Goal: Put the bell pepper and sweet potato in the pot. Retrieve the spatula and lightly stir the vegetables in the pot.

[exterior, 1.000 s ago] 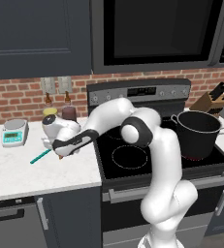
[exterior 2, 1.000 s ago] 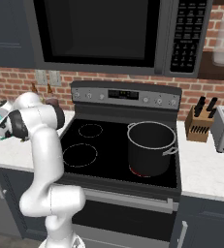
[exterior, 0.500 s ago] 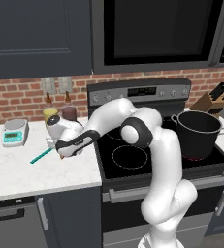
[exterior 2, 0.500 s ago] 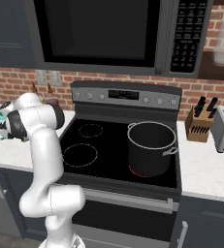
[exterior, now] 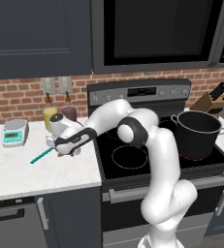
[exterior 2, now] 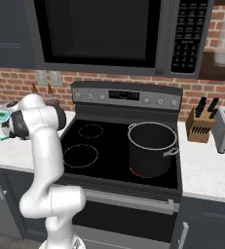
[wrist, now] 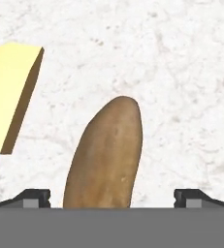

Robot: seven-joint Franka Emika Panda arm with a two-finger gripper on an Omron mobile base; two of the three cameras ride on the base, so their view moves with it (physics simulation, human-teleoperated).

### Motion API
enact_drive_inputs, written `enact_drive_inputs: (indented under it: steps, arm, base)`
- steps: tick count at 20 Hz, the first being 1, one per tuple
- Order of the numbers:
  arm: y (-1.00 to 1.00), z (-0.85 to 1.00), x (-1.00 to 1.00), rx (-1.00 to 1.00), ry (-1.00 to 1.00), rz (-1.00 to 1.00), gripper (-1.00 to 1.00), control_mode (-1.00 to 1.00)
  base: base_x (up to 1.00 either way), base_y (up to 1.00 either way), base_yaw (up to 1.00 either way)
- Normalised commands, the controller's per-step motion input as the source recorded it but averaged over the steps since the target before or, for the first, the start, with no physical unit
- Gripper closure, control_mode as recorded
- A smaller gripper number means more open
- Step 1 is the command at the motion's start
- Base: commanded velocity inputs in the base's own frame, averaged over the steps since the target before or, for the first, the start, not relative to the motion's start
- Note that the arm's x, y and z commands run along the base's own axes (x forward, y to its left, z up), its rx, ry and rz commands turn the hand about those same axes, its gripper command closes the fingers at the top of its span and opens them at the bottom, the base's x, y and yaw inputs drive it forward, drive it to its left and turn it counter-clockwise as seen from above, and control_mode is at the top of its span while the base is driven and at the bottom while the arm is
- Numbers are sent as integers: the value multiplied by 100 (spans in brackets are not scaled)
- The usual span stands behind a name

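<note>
The tool [wrist: 111,196] is held spread wide — the sweet potato [wrist: 104,155] lies between its fingertips, on the table [wrist: 171,72], ungripped.

Brown sweet potato [wrist: 106,155] and tan-yellow, teal-handled spatula [wrist: 9,97] on white speckled counter [wrist: 171,72]; dark grey pot [exterior: 198,133] on black stove [exterior: 133,157]; red brick wall [exterior: 16,99]; possibly teal-faced scale [exterior: 14,131].
</note>
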Motion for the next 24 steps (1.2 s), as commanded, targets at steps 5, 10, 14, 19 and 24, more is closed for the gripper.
enact_drive_inputs:
  steps: [5, 10, 14, 19, 24]
  arm:
    - [0, -39, 26, 10, 1, 0, 100, -100]
    - [-1, -4, -8, 1, 0, 0, 100, -100]
    - [-19, 0, -44, 0, -1, -3, 100, -100]
    - [-44, 2, -75, 0, -10, -3, 100, -100]
    - [-84, 47, -90, 0, -19, -2, 100, -100]
  base:
    - [0, 0, 0]
    - [0, 0, 0]
    - [0, 0, 0]
    - [0, 0, 0]
    - [0, 0, 0]
